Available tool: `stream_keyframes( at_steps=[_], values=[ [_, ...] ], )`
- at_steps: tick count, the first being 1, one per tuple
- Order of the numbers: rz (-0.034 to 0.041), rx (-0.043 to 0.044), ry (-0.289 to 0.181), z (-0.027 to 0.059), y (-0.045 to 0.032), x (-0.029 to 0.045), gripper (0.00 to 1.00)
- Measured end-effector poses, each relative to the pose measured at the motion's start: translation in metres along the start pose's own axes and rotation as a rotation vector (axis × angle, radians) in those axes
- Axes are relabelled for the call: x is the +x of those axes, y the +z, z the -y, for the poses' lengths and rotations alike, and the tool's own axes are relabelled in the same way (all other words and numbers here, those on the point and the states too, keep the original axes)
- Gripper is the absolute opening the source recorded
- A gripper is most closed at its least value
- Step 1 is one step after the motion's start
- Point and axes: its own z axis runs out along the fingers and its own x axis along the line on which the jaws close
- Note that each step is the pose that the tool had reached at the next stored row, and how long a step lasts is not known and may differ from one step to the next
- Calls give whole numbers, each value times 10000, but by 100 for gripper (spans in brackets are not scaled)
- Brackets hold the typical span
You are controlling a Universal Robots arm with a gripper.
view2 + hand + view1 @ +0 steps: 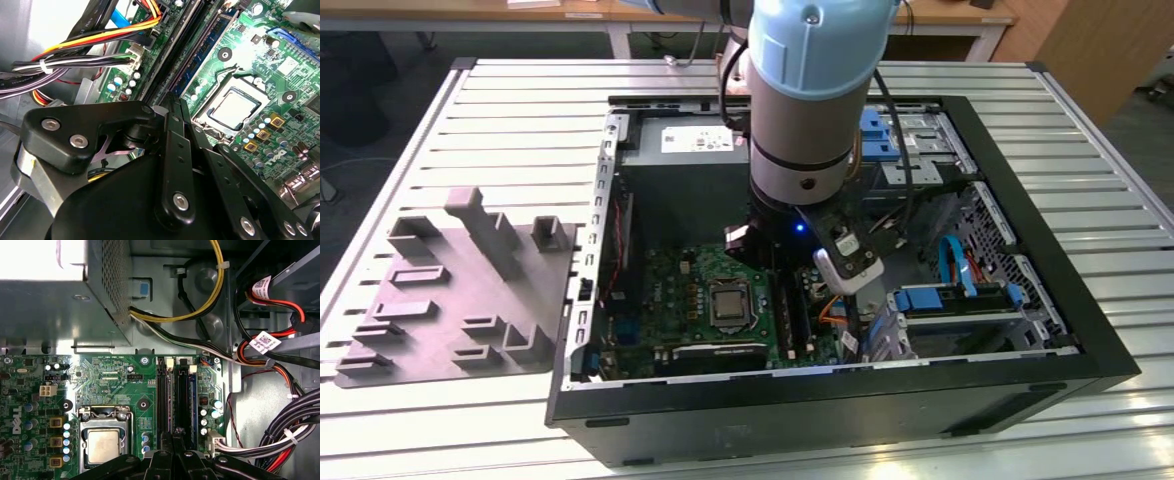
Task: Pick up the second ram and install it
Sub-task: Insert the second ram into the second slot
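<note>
A thin blue ram strip [193, 405] [202, 52] stands seated in the outermost long slot of the green motherboard [110, 375] [680, 300]. I cannot tell whether it is the second ram. My gripper [175, 436] [174, 102] hangs low inside the open computer case, with its black fingers pressed together. Nothing shows between them. Its tips sit over the black slots right beside the blue strip. In the exterior view the arm [807, 100] reaches straight down into the case and the fingers show below it.
The CPU socket [102, 445] [724, 303] lies beside the slots. The grey power supply [687, 140] sits at the case's far end. Cable bundles [280, 440] [75, 60] crowd the slots' other side. Blue drive brackets [934, 297] are at the exterior view's right, and a grey fixture [454, 290] at its left.
</note>
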Motion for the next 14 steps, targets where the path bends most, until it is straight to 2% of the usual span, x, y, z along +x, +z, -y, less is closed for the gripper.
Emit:
stream_keyframes(
  at_steps=[14],
  values=[
    [1,-4,0,1,17,1,12]
  ],
)
